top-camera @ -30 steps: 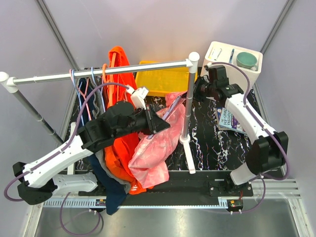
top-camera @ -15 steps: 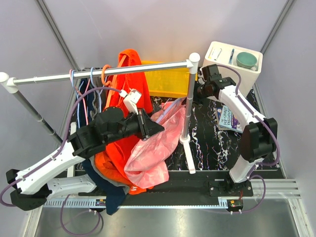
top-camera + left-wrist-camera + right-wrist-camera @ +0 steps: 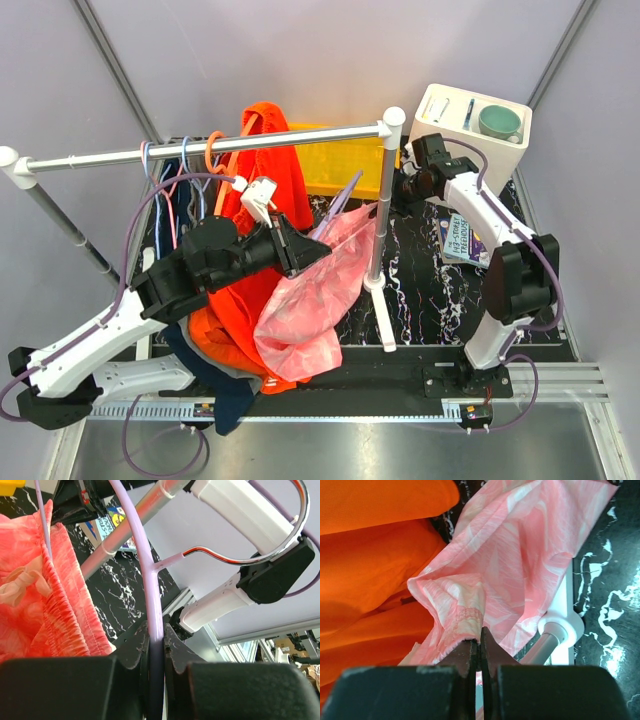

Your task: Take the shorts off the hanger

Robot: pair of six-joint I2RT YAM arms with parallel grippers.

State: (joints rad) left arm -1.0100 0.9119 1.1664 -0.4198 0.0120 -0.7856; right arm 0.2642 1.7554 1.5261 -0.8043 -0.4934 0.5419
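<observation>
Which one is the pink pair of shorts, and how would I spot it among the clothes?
Start at the metal clothes rail spanning the table and follow it to its right-hand upright post. Just left of that post hangs a crumpled bundle on a lilac hanger: the pink shorts. They are pale pink with a faint pattern, unlike the bright orange garment beside them.

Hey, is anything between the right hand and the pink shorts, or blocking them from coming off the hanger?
Nothing lies between them: the right hand is shut on the pink shorts at the waistband, and the left hand grips the lavender hanger. The rack's upright post stands close beside the cloth and may snag it.
</observation>
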